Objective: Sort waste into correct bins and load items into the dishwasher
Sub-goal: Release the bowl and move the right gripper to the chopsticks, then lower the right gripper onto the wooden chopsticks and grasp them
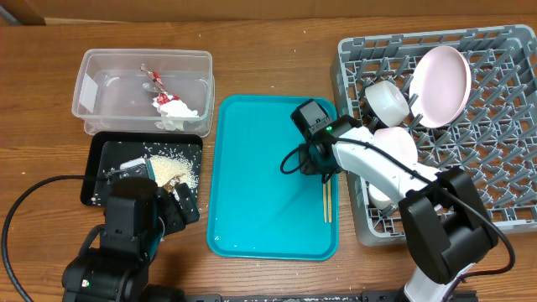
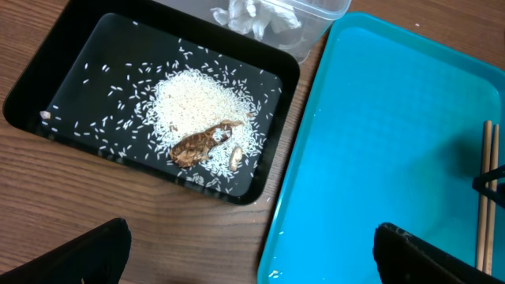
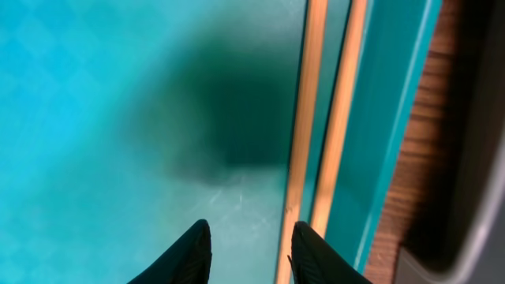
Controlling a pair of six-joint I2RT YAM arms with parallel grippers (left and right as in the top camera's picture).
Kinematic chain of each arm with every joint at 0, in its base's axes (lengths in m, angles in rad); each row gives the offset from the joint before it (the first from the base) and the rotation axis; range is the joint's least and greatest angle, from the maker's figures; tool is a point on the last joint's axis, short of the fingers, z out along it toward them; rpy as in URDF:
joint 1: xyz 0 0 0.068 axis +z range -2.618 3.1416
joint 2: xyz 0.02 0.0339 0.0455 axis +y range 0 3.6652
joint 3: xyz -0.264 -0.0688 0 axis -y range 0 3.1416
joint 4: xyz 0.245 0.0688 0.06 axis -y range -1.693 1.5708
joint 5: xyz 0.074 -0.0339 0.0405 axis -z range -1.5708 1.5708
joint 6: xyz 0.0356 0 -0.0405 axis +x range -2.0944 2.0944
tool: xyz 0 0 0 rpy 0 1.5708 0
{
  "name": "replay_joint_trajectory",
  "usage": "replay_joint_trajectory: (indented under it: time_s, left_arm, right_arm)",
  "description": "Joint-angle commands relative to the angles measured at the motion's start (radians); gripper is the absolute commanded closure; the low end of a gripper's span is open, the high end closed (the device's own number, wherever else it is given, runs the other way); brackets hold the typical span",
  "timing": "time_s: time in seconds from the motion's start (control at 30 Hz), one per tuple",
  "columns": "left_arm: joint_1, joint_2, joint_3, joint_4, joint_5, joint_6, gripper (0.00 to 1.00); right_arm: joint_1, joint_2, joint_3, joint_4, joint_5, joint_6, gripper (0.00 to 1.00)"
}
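Along one side of the right jaws lie chopsticks (image 3: 304,118).

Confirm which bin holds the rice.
The shallow black tray: rice and brown scraps lie in it. The clear tub beyond holds a white napkin and red wrapper.

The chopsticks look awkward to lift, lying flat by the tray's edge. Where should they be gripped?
Probably from straight above, across both chopsticks near their middle, pinching them together. They lie flat, parallel and close beside the right rim of the tray, which blocks a sideways approach.
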Motion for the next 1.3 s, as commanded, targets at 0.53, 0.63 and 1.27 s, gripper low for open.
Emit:
replay_joint_trajectory:
  time_s: [0.53,0.63,1.27]
  left_arm:
    - [-0.006,-0.007,-0.001,0.003,-0.020,-0.018,0.00]
    - [-0.006,-0.007,-0.001,0.003,-0.020,-0.018,0.00]
    - [-0.006,-0.007,-0.001,0.003,-0.020,-0.018,0.00]
  right_arm:
    - [-0.007,-0.119,0.039,-0.111,-0.140,-0.085,0.96]
    - [-0.021,-0.228,0.103,-0.139,-0.042,-0.085,0.96]
    - [-0.256,-0.242,0.120,0.014,0.191,-0.278,0.96]
